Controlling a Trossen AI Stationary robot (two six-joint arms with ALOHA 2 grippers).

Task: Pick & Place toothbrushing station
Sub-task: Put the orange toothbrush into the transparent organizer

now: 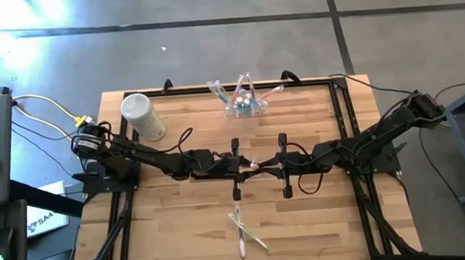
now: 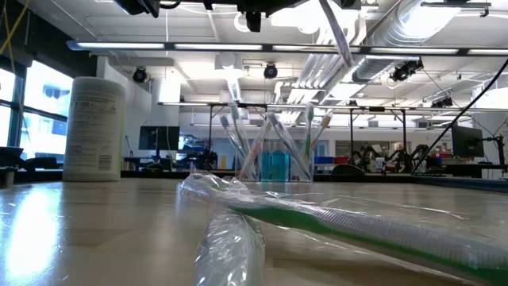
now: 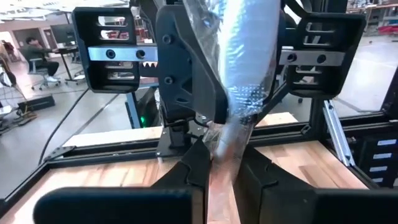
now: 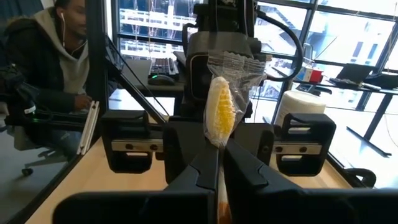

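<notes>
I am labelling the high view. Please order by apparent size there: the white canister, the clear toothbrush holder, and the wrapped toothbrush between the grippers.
1. White canister.
2. Clear toothbrush holder, looking about alike, so these two are unsure.
3. Wrapped toothbrush, only a short piece showing.

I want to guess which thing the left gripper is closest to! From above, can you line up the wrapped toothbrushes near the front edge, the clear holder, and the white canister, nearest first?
From the left gripper, mid-table:
1. Wrapped toothbrushes, toward the front edge.
2. Clear holder, at the back edge; only slightly farther, nearly a tie.
3. White canister, back-left corner, clearly farthest.
</notes>
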